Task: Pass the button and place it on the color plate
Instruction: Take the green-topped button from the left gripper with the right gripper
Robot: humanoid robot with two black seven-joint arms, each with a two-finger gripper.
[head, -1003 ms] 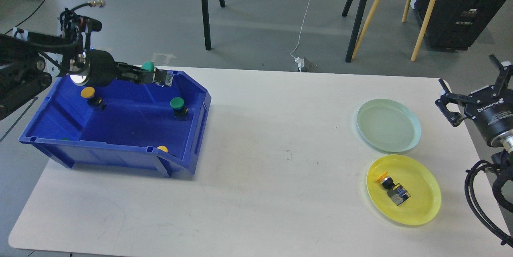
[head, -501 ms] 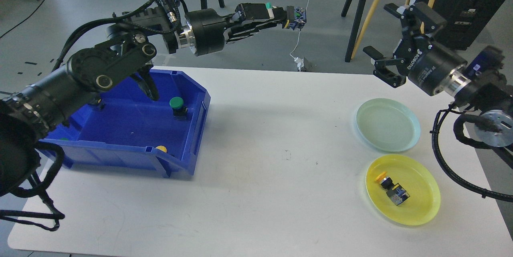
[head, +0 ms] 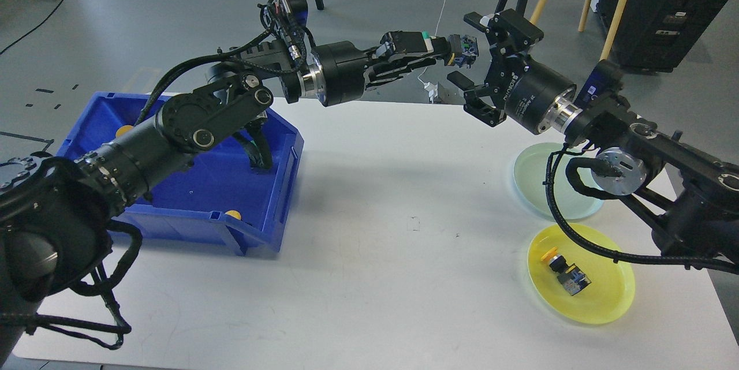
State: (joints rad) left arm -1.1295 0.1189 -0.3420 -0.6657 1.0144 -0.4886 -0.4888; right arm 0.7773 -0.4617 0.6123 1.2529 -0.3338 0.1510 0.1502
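Item: green button [head: 456,49], held aloft past the counter's [head: 369,254] far edge.

Our left gripper [head: 447,51] has its jaws clamped on the button; our right gripper [head: 470,55] faces it just beside, jaws apart. Right on the counter: pale green plate [head: 534,185], yellow plate [head: 612,301] with yellow button [head: 563,272]. Left: blue bin [head: 231,185].

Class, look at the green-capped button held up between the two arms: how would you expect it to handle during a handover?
The green button looks rigid, so it should hold its shape in the left tool. It seems small and light. Its round cap and blocky base suggest it could twist as the open right tool closes on it.
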